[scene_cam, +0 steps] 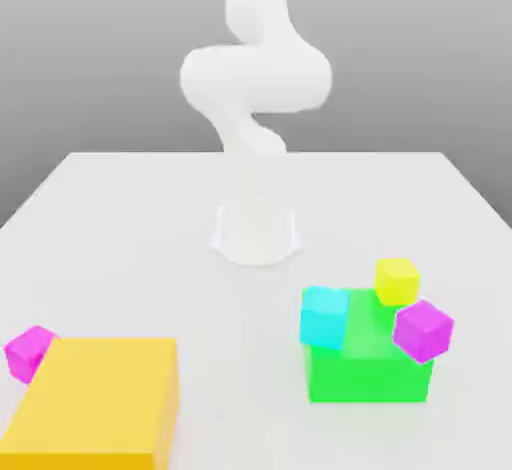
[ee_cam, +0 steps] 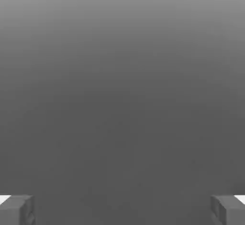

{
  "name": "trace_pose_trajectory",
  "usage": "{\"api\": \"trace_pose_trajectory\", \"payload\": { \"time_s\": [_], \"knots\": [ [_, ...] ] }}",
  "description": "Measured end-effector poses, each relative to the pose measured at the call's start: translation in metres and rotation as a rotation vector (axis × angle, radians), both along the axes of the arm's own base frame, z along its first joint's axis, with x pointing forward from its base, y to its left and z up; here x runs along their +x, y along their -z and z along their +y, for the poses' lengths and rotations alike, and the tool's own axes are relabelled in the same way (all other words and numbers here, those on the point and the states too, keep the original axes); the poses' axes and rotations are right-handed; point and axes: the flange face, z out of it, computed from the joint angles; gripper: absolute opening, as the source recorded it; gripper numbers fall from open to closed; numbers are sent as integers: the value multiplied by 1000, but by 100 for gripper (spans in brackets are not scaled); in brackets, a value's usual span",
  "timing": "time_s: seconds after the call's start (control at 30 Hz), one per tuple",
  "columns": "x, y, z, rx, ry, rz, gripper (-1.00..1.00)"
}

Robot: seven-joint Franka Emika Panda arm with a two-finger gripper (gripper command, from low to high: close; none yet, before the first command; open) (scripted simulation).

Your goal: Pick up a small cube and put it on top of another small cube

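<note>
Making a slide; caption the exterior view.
Robot arm behind green block, yellow-orange block and four small cubes.

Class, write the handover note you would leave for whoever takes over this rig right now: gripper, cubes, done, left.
Gripper: open, nothing between its fingers.
Pink cube: exterior view's left, beside the big yellow block.
Other small cubes, exterior view's right, around the green block: cyan, yellow, purple. Whether each rests on the block or stands beside it, I cannot tell for all.
Done: no pick or stacking to see.
Left: grasp the pink cube, set it on another small cube, release. Which one is unspecified; check first.
</note>
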Motion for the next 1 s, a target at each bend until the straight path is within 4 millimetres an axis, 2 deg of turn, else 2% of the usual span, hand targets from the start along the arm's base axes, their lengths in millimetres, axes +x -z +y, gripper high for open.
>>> {"api": "trace_pose_trajectory", "payload": {
  "time_s": [0.1,0.2,0.3,0.43,0.6,0.77,0.9,1.0],
  "knots": [
    [31,47,-33,97,181,73,0],
    [52,95,-68,188,361,136,0],
    [65,146,-105,275,546,194,0],
    [68,215,-154,385,799,262,0],
    [52,303,-210,514,1126,335,0],
    [8,390,-264,635,1486,390,0],
    [-29,457,-282,711,1746,435,0],
    [-39,497,-287,728,1817,446,0]
  ]
}}
